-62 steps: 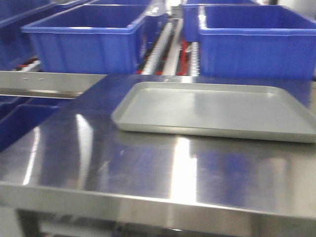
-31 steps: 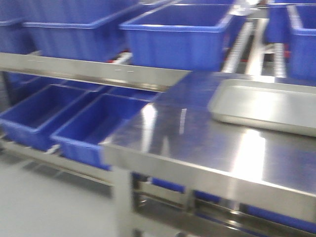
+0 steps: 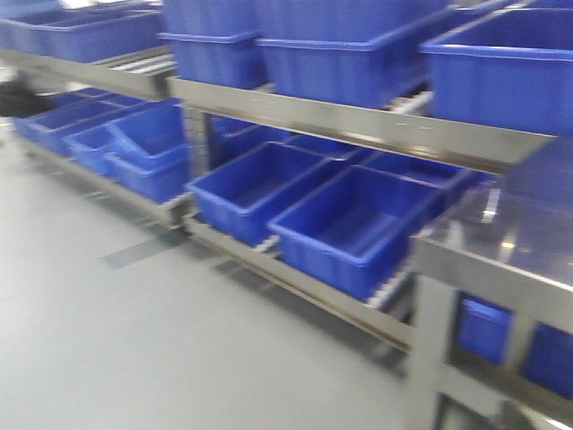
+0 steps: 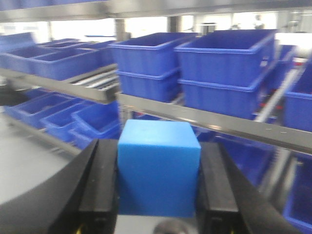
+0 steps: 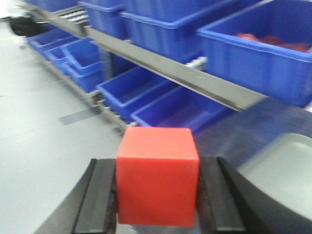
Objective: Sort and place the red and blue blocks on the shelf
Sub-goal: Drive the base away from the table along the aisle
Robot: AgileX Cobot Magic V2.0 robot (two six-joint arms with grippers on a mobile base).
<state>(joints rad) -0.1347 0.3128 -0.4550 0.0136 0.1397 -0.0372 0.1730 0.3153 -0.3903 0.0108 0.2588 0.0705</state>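
Observation:
In the left wrist view my left gripper [image 4: 158,185] is shut on the blue block [image 4: 158,165], held between both black fingers [image 4: 100,190]. In the right wrist view my right gripper [image 5: 157,190] is shut on the red block [image 5: 157,175], held above the floor. The shelf [image 3: 358,125] of steel rails runs across the front view from upper left to right, with large blue bins on two tiers. It also shows in the left wrist view [image 4: 214,122] and in the right wrist view [image 5: 185,78]. Neither gripper shows in the front view.
Large blue bins [image 3: 349,224] fill the lower tier and more [image 3: 340,54] stand on the upper tier. The steel table [image 3: 501,242] is at the right edge. The grey tray [image 5: 282,170] lies at lower right in the right wrist view. One bin [image 5: 273,44] holds red things. Grey floor [image 3: 134,331] lies at left.
The front view has swung left: the table and grey tray have slid off to the right, and the shelf with its lower bins and the floor have come into view.

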